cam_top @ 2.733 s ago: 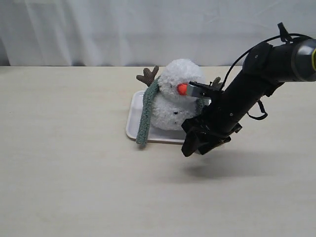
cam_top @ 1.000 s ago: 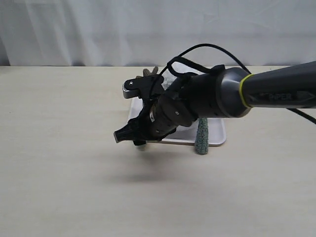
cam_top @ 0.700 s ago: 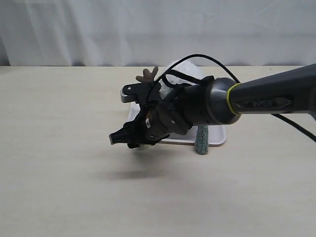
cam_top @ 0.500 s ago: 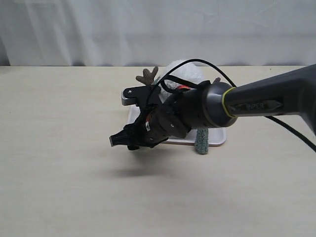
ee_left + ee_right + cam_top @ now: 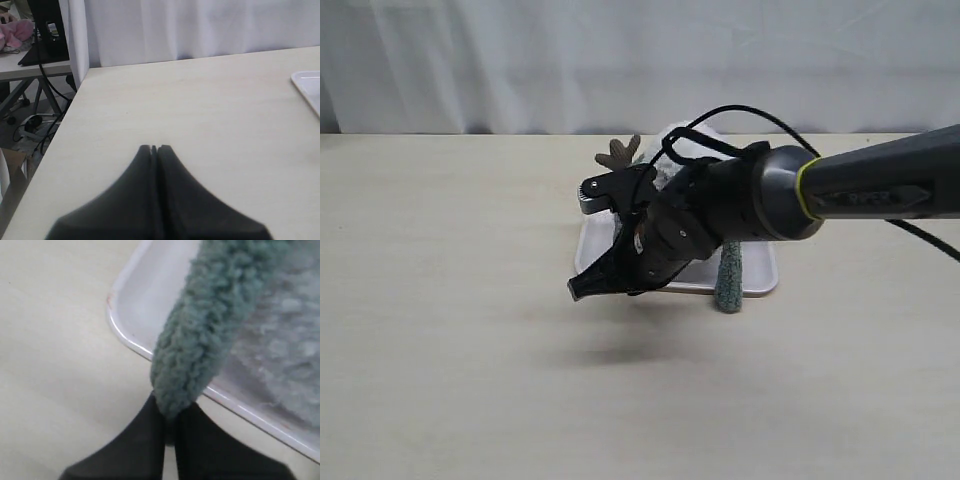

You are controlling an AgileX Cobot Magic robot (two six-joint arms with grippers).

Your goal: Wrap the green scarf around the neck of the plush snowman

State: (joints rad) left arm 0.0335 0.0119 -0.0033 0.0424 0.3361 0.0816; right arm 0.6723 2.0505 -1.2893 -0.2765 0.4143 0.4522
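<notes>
The plush snowman stands on the white tray, mostly hidden behind my right arm; one brown twig arm sticks out. Its fluffy white body fills one side of the right wrist view. The neck is hidden. One end of the green scarf hangs over the tray's front edge. The other end of the scarf is pinched in my right gripper, which is shut on its tip just off the tray's rim. My left gripper is shut and empty over bare table.
A corner of the tray shows in the left wrist view. The table's side edge drops off beside the left gripper, with a stand and cables on the floor beyond. A white curtain closes the back.
My right arm crossed from right to left in front of the snowman. Its gripper, open half a second ago, has shut on the scarf's end and shifted slightly back toward the tray.
</notes>
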